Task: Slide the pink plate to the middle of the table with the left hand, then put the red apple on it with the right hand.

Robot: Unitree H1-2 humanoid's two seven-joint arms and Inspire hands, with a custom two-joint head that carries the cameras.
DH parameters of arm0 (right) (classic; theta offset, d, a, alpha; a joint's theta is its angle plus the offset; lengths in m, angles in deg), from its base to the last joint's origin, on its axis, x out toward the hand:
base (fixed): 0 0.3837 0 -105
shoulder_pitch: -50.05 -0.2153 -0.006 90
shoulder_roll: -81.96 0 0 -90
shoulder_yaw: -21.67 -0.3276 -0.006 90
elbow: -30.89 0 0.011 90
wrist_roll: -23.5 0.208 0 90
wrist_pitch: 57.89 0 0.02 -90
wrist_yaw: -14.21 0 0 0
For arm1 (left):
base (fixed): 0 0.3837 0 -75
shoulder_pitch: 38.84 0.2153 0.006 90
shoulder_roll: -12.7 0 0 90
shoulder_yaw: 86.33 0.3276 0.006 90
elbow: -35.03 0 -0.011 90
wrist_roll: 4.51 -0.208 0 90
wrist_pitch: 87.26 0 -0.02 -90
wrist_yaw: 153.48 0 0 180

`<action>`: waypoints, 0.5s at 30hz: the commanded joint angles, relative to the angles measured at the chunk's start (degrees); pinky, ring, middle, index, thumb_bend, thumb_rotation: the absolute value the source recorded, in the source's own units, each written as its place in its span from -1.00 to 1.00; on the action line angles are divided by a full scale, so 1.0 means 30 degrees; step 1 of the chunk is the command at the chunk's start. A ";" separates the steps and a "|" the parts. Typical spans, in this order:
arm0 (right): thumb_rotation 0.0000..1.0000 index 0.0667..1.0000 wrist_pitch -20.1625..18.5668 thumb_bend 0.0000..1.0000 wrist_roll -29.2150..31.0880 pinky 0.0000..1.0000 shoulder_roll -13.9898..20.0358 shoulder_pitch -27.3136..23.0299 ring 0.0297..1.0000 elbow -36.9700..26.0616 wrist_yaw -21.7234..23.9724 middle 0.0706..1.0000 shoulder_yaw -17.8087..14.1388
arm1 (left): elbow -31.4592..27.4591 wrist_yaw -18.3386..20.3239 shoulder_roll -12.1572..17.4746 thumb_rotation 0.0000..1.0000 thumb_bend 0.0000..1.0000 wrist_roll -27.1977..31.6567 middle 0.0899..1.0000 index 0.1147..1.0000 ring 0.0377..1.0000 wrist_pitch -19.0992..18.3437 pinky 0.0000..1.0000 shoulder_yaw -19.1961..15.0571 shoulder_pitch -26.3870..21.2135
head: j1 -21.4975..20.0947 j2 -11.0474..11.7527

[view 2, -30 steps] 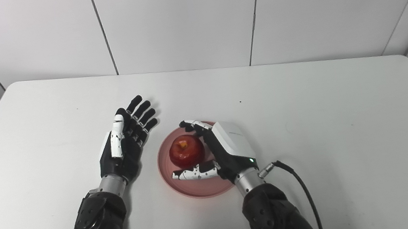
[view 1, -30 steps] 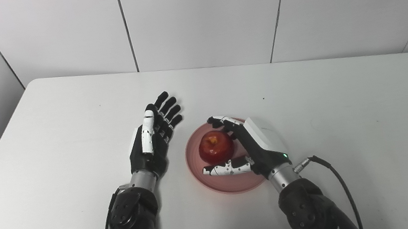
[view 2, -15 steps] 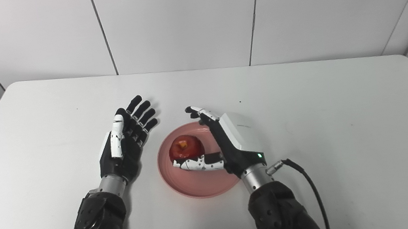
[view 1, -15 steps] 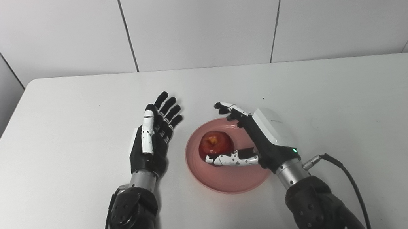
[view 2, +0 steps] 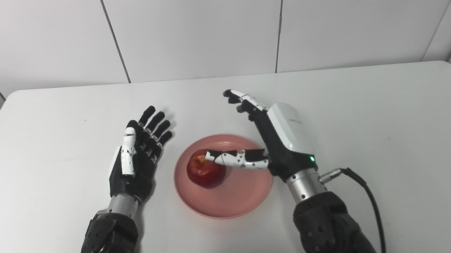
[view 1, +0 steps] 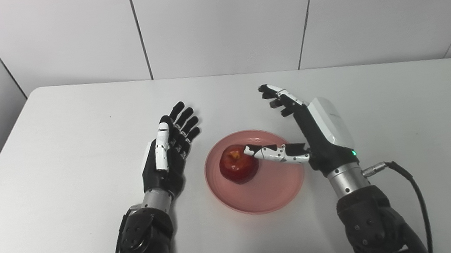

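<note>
White desk (view 1: 55,137) with rounded far corners, matte and evenly lit, bearing a few small dark specks. Behind the desk, a pale grey panelled wall (view 1: 219,17) divided by thin dark seams; angled side panels flank the desk at either end.

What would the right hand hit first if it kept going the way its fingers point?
Probably nothing: the right hand points up and away past the plate toward bare table and the wall panels behind it, though depth is hard to judge.
</note>
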State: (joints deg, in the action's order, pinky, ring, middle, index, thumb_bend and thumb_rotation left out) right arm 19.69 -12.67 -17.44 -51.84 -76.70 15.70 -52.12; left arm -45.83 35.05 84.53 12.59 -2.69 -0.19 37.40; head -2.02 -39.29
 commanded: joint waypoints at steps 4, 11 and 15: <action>0.04 0.60 0.0814 1.00 0.0209 0.34 -0.0058 -0.0086 0.50 -0.0980 -0.0597 0.56 -0.0838 | 0.1052 -0.0314 0.0055 1.00 -0.23 -0.0136 0.76 0.70 0.76 -0.0603 0.78 -0.0084 0.0547 | -0.0238 -0.0012; 0.10 0.61 0.0704 1.00 0.0490 0.38 -0.0112 0.0281 0.53 -0.0493 -0.1206 0.56 -0.2021 | 0.1172 -0.0199 0.0149 1.00 -0.22 -0.0033 0.77 0.71 0.77 -0.0558 0.78 -0.0189 0.0485 | -0.0463 0.0013; 0.11 0.59 0.0789 1.00 0.0731 0.36 -0.0156 0.0488 0.51 -0.0087 -0.1750 0.53 -0.2664 | 0.1212 -0.0029 0.0190 1.00 -0.20 -0.0030 0.78 0.72 0.78 -0.0444 0.80 -0.0211 0.0482 | -0.0498 0.0028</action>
State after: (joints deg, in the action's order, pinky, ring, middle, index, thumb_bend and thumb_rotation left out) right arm 19.73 -10.93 -17.66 -49.81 -76.17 12.24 -59.26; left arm -45.07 35.93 84.78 12.70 -2.13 -0.56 37.13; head -3.52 -39.29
